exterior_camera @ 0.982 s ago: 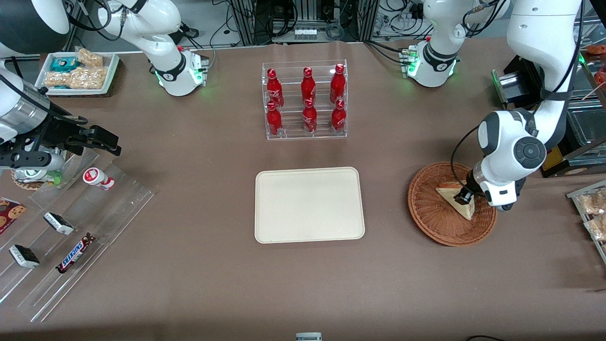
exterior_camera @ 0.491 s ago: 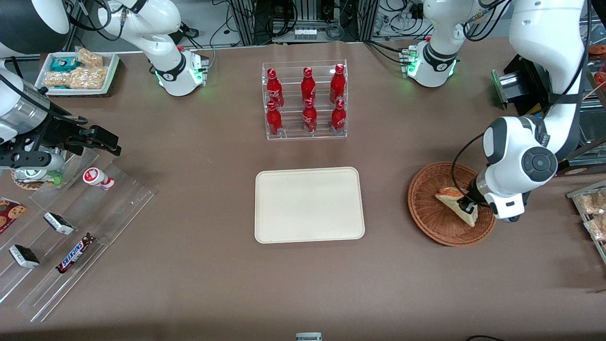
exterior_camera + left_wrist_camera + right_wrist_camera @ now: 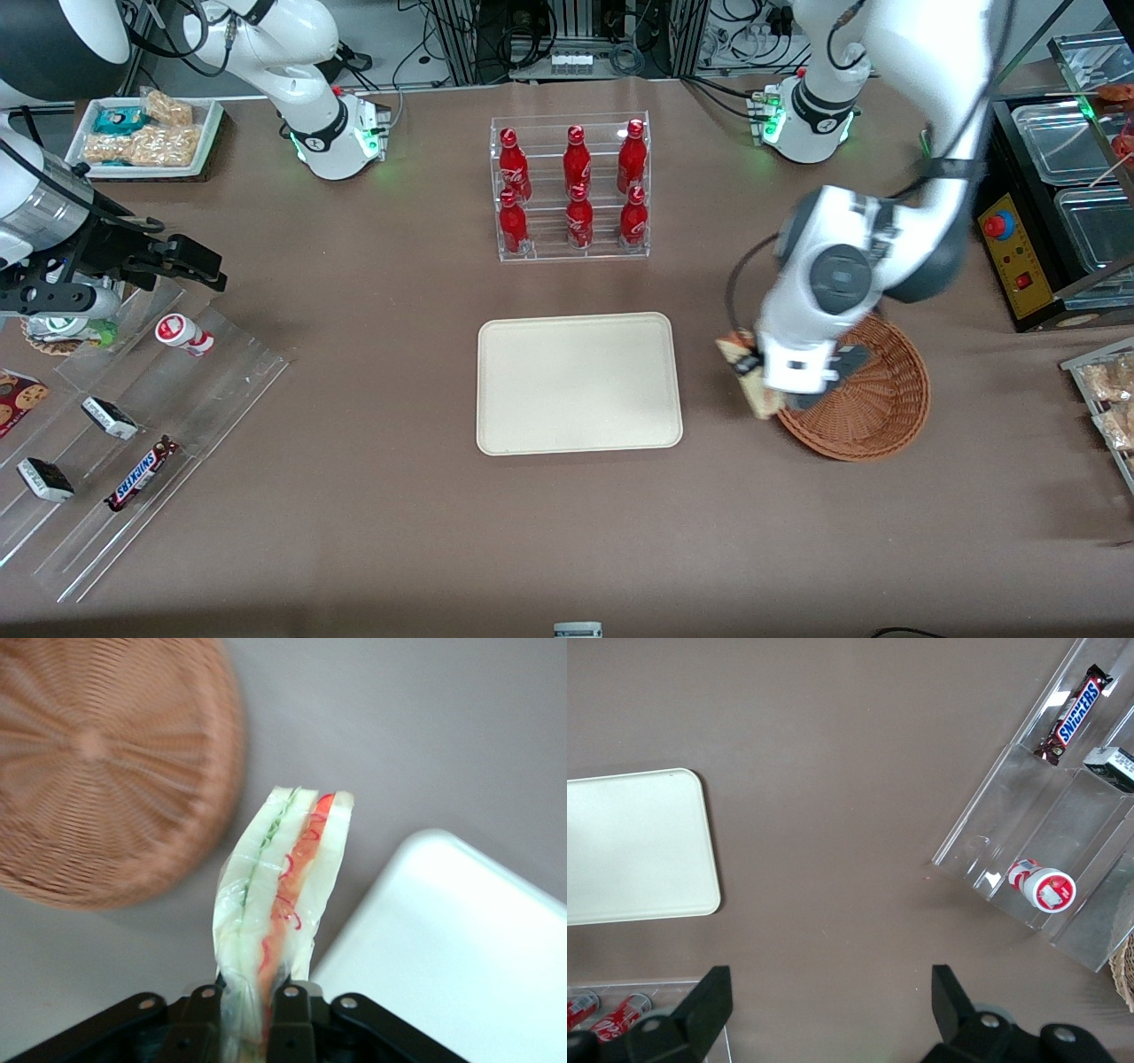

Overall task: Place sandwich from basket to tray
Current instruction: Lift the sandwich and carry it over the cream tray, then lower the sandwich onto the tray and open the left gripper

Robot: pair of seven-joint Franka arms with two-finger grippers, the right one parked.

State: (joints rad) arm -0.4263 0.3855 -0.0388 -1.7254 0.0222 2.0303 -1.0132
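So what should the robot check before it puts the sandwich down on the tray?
1. Sandwich held tight: ok, the gripper is shut on its lower end.
2. Sandwich out of the basket: ok, it hangs by the basket's rim on the tray's side.
3. Sandwich over the tray: not ok, it is over bare table between basket and tray.
4. Room on the tray: ok, nothing lies on it.
5. Path to the tray: ok, nothing stands between them; the bottle rack is farther from the front camera.
6. Wrapper intact: cannot tell.
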